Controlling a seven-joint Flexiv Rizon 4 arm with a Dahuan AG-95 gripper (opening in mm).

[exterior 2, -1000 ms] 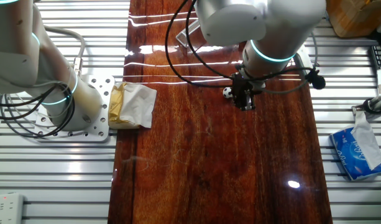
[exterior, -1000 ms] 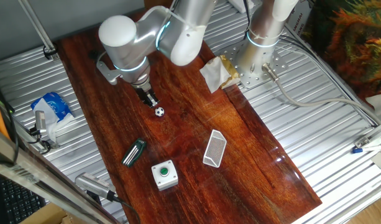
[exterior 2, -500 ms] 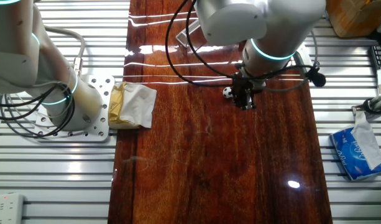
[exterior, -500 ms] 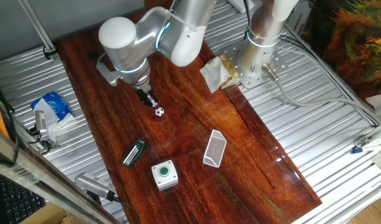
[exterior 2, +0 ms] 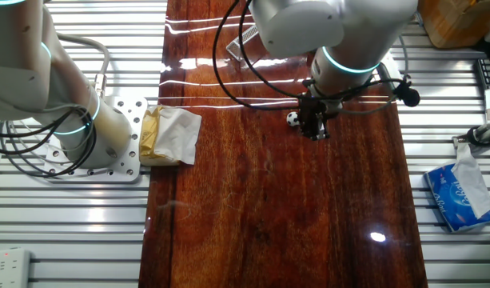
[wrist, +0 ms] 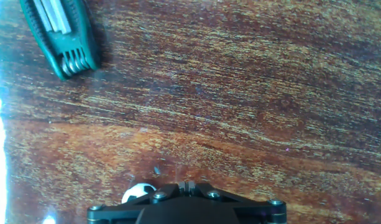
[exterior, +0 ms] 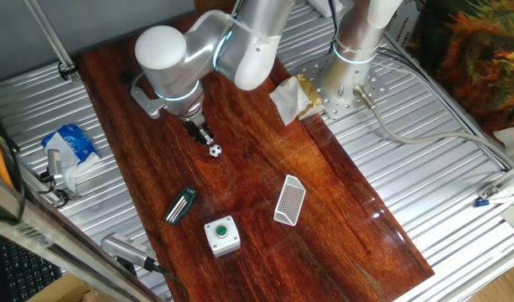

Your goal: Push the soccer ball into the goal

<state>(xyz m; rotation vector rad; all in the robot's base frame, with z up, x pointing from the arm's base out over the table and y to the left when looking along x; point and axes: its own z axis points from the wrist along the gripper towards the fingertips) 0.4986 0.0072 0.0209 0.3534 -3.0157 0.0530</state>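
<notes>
The soccer ball (exterior: pixel 215 151) is a tiny white ball with black patches on the dark wooden table. My gripper (exterior: pixel 205 136) is shut and empty, its tips just up and left of the ball, touching or nearly touching it. In the other fixed view the ball (exterior 2: pixel 292 119) sits left of the gripper (exterior 2: pixel 315 132). In the hand view the ball (wrist: pixel 138 192) peeks out at the bottom, left of the closed gripper (wrist: pixel 188 185). The goal (exterior: pixel 289 200), a small white mesh frame, lies down and right of the ball.
A dark green clip-like bar (exterior: pixel 180 205) and a white box with a green button (exterior: pixel 222 235) lie near the table's front left. The bar shows in the hand view (wrist: pixel 56 32). Crumpled paper (exterior: pixel 292 98) sits by the second arm's base. A blue tissue pack (exterior: pixel 70 143) lies off the table.
The arm has hardly moved; the gripper is still at the same spot by the ball. The ball has barely moved.
</notes>
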